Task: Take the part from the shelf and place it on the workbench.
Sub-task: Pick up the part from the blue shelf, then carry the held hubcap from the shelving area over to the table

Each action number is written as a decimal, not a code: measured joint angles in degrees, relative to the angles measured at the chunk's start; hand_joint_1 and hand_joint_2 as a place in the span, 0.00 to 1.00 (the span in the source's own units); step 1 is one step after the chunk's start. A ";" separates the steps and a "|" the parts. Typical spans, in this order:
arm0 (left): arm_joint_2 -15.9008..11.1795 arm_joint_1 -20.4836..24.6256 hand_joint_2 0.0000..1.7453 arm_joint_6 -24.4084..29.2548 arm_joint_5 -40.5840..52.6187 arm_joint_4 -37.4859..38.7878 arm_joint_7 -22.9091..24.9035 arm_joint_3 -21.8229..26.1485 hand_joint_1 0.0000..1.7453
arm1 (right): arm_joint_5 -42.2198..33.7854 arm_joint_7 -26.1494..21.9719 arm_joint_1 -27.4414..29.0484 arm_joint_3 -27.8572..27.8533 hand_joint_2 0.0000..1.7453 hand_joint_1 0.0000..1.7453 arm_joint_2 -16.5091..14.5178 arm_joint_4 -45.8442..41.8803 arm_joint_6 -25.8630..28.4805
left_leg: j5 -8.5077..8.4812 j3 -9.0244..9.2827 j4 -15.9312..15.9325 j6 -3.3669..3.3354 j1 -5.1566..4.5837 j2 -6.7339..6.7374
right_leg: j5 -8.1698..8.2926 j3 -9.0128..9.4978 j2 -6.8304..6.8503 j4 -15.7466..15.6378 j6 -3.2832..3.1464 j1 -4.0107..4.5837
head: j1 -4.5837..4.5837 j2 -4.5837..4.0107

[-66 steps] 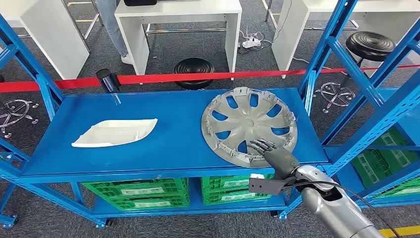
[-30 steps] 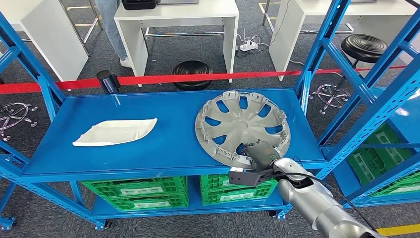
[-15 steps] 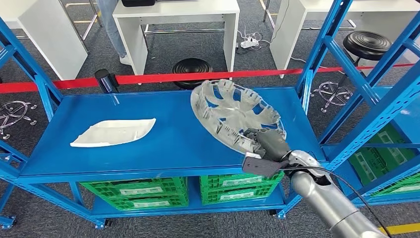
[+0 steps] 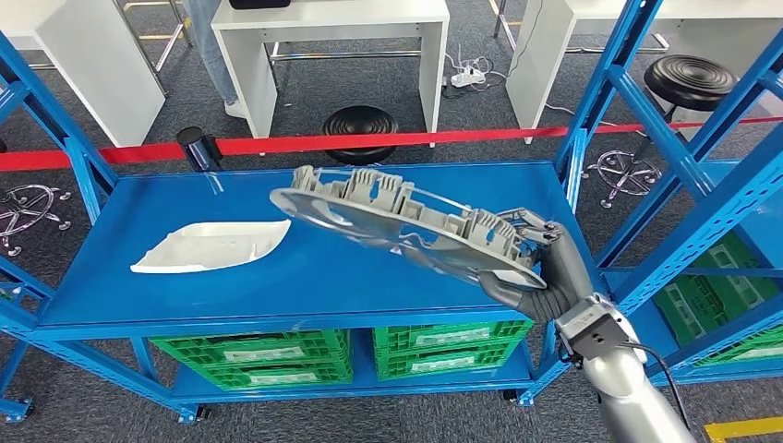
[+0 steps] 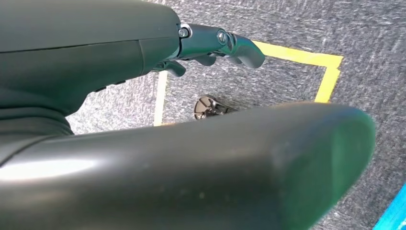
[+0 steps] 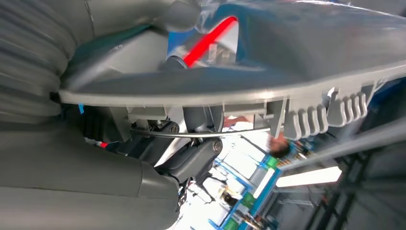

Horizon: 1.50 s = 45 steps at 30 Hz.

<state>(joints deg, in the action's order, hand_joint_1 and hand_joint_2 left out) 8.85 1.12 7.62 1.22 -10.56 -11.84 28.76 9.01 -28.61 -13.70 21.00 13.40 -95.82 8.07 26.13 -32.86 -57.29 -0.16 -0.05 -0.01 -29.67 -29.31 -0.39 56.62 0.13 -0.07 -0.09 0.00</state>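
Hubcap, silver-grey plastic, lifted clear of the blue shelf and tilted almost edge-on, clipped rim and wire ring facing up and away from the camera. Gripped at its right edge by the right hand, fingers wrapped over the rim and thumb beneath; silver forearm rising from the lower right corner of the head view. Seen close up from the right wrist as a broad grey rim with a row of clip teeth, pinched against the hand's grey body.

Left on the shelf surface, well apart from the hubcap: white curved panel, lying flat near the left end. Below the shelf: green crates on a lower level. Behind the shelf: red barrier tape stretched across, a black round stool, white desks, and a person's leg near the upper left. Blue uprights of a neighbouring rack at right, another black stool beyond.

Left hand hanging over grey carpet marked with yellow tape, dark fingers held open, holding nothing.
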 joint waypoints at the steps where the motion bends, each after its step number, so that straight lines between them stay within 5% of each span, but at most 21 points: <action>1: -0.01 0.01 0.00 -0.09 0.34 0.00 -0.26 -0.01 0.00 | -1.92 -0.23 0.28 -0.65 1.00 1.00 -0.39 -0.61 -0.86 | 0.00 0.01 0.00 0.00 0.00 0.00 | 0.00 -0.01 0.00 0.00 0.00 0.00 | 0.00 0.00; 12: -0.51 0.02 0.00 -1.11 3.54 -0.02 -2.07 -0.14 0.00 | -14.27 -1.90 4.43 -5.37 1.00 1.00 -4.00 -5.07 -11.38 | 0.02 0.00 0.02 0.03 0.00 -0.01 | -0.04 0.00 0.01 0.00 -0.03 0.00 | 0.00 0.00; 16: -0.63 0.00 1.00 -1.53 3.70 -0.02 -2.60 -0.17 0.00 | -16.91 -1.75 5.13 -6.04 1.00 1.00 -4.49 -5.65 -14.35 | 0.02 0.00 0.02 0.03 0.00 -0.01 | -0.06 -0.01 0.01 0.00 -0.03 0.00 | 0.01 0.00; 25: -1.35 0.15 1.00 -3.24 4.62 -0.09 -3.71 -0.21 0.00 | -21.43 0.29 6.22 -5.78 1.00 1.00 -5.86 -9.02 -24.12 | 0.04 0.01 0.05 0.07 0.01 -0.02 | -0.08 0.01 0.01 0.00 -0.06 0.01 | 0.00 0.00; 45: -1.51 0.24 1.00 -2.34 4.75 -0.15 0.24 -0.21 0.00 | -22.70 0.22 5.18 -1.53 1.00 1.00 -6.02 -7.89 -28.64 | 0.05 0.01 0.05 0.08 0.01 -0.05 | -0.10 0.01 0.02 0.00 -0.07 0.01 | 0.00 0.00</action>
<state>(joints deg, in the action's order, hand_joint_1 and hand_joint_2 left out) 7.34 1.36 5.28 5.97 -10.71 -11.60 28.55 -13.69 -28.39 -8.52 19.47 7.38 -103.72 -20.58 26.18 -32.86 -57.23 -0.08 -0.04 -0.06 -29.77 -29.30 -0.37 56.62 0.06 -0.06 -0.09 0.00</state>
